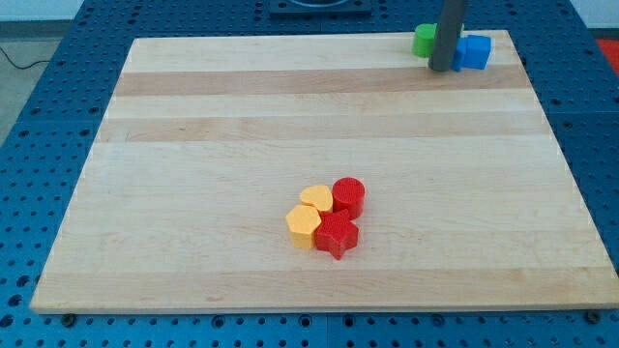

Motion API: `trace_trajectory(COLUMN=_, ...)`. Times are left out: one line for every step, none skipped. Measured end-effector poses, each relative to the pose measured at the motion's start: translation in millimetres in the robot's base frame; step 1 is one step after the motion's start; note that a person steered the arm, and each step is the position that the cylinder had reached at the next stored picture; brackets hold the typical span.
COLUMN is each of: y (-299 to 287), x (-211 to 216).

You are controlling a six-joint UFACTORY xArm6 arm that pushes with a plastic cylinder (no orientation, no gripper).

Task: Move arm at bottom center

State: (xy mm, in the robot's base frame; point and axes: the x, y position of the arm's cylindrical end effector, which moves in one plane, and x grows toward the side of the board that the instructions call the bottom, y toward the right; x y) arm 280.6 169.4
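Nearest, low on the worktop (193,135), a red star block (336,235), yellow hexagon (304,226), yellow heart (316,198) and red cylinder (348,196) huddle touching. My tip (441,68) sits at the view's top right, between a green block (424,40) and a blue block (474,51). No pincer exists, so nothing opens or clamps. Judging by looks, the blocks are light, rigid, slide easily; best skirted.

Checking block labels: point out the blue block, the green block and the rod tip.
blue block (475,52), camera view, front face.
green block (423,41), camera view, visible left part.
my tip (442,68), camera view, rod's very end, between both blocks.
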Motion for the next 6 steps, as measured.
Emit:
trace_trajectory(y=-2.2, x=49.6)
trace_trajectory(y=15.5, x=115.3)
trace_trajectory(y=11.1, x=184.0)
trace_trajectory(y=-20.5, x=247.8)
trace_trajectory(y=-66.0, x=295.3)
trace_trajectory(y=-121.7, x=330.6)
